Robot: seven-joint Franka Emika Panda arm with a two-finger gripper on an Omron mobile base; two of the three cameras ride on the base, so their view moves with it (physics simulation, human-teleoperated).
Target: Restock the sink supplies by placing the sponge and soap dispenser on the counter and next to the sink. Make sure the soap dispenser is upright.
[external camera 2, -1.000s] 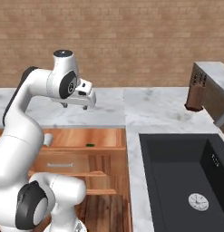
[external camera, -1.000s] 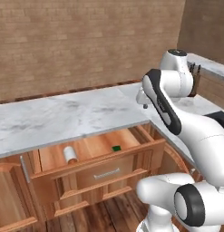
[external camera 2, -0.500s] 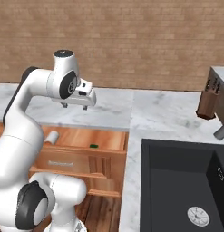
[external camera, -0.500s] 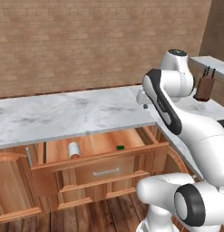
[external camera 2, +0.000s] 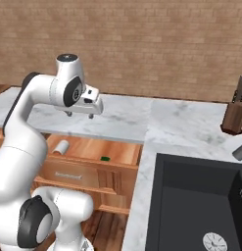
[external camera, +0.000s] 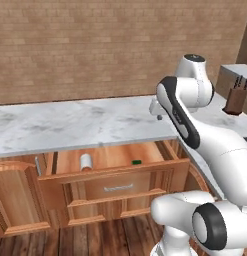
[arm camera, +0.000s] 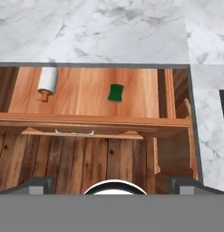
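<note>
Gripper (external camera 2: 81,113) hangs empty and open over the floor just in front of the drawer; sponge (arm camera: 115,92) and toppled dispenser (arm camera: 46,81) lie apart in the open drawer (arm camera: 90,120).

**Arm raised, tool pointing down**

The white arm rises from the base, bends at its dark elbow and reaches forward at mid height. Its wrist is turned downward, so the tool (external camera 2: 83,113) hangs with fingers pointing down, jaws apart and nothing between them.
</note>
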